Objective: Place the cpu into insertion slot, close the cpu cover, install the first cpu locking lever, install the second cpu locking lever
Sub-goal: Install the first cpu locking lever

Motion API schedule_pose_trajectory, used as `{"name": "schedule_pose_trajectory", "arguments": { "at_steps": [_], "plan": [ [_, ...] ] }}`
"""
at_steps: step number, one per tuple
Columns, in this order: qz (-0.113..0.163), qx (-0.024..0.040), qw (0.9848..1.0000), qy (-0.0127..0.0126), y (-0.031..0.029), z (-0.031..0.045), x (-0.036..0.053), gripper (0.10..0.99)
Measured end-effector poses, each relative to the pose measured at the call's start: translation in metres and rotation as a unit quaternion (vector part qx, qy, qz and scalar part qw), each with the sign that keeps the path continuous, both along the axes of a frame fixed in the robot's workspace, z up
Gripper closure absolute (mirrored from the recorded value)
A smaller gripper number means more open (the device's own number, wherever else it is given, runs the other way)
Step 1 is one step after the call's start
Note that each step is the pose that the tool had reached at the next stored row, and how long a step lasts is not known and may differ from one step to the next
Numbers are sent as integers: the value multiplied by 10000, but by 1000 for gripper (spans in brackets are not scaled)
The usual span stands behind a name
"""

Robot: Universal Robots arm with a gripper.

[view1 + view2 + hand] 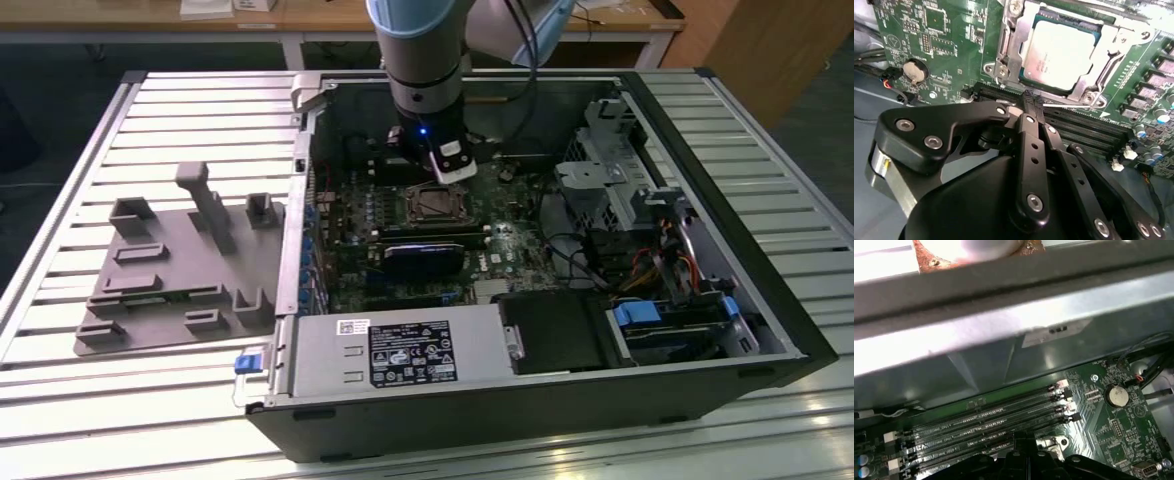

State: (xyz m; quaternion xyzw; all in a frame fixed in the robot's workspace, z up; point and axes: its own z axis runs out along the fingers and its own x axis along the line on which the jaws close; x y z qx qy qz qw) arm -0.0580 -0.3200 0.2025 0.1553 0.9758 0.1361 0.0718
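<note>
While the cpu [1061,50] is sitting in the insertion slot [434,205] under the lowered cpu cover [1013,47], the end effector [1032,101] is hovering just beside it, fingers [1030,135] pressed together at the end of the thin locking lever [1069,105], over the memory slots [1089,130] of the green motherboard [939,50].

Glare on slatted table [200,110], case [350,130] shadowed inside, first wrist view's chassis wall [1004,325] washed out

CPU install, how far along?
Done: cpu sits in the insertion slot, cpu cover down over it. In hand: gripper, shut, tips at a thin locking lever. Left: lever latching; I cannot tell whether either is locked yet.
</note>
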Motion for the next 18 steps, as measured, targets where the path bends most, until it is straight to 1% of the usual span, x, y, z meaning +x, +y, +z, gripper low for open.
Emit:
{"name": "schedule_pose_trajectory", "arguments": {
  "at_steps": [2,4,6,9,10,11,13,16,18],
  "plan": [
    [-1,-19,10000,-14,25,-3,-3,984],
    [-2,-50,10000,-37,43,-7,-5,984],
    [-2,-99,9999,-78,51,-12,-7,984],
    [-2,-185,9997,-159,62,-23,-13,984],
    [-2,-196,9997,-176,67,-25,-17,984],
    [-2,-204,9996,-187,74,-27,-20,984],
    [-1,-218,9996,-197,89,-31,-23,984],
    [15,-226,9995,-202,106,-35,-23,984],
    [21,-245,9995,-205,114,-35,-25,984]
  ]
}}
